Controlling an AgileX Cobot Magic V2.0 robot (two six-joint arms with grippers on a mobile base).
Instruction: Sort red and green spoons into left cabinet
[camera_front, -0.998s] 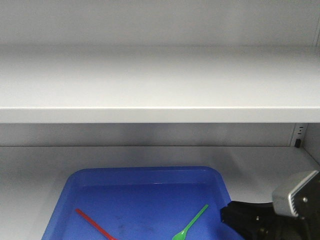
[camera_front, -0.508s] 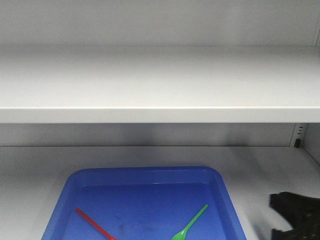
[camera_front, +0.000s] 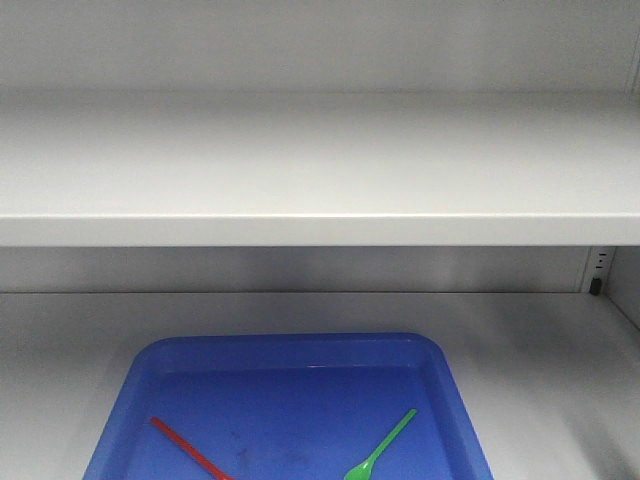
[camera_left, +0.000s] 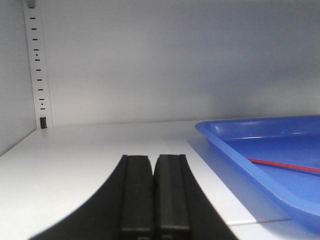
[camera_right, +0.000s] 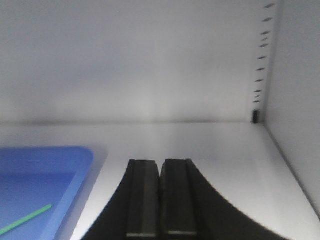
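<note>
Cabinet (camera_front: 320, 160): pale grey metal, plain grey back wall. One wide flat shelf crosses the front view at mid height; a lower shelf (camera_front: 540, 340) beneath it carries the tray. Slotted upright strips with small black shelf clips stand in both rear corners, seen in the two wrist views.

Tray (camera_front: 290, 350): blue plastic, rounded corners, raised rim. Sits flat on the lower shelf, left of centre in the front view, its near part cut off by the bottom edge.

Red spoon (camera_front: 190, 452): thin handle lying flat inside the tray, left half, running diagonally toward the bottom edge; bowl out of frame. A length of the handle also shows in the left wrist view (camera_left: 284, 165).

Green spoon (camera_front: 382, 448): lies flat inside the tray, right half, handle angled up to the right, bowl at the bottom edge. It is apart from the red spoon. The handle tip appears in the right wrist view (camera_right: 25, 220).

Left gripper (camera_left: 152, 195): black fingers pressed together, nothing between them. It is over bare shelf just left of the tray's rim, pointing at the back wall.

Right gripper (camera_right: 160, 197): black fingers pressed together, nothing between them. It is over bare shelf to the right of the tray, clear of its rim.

Neither gripper shows in the front view.
</note>
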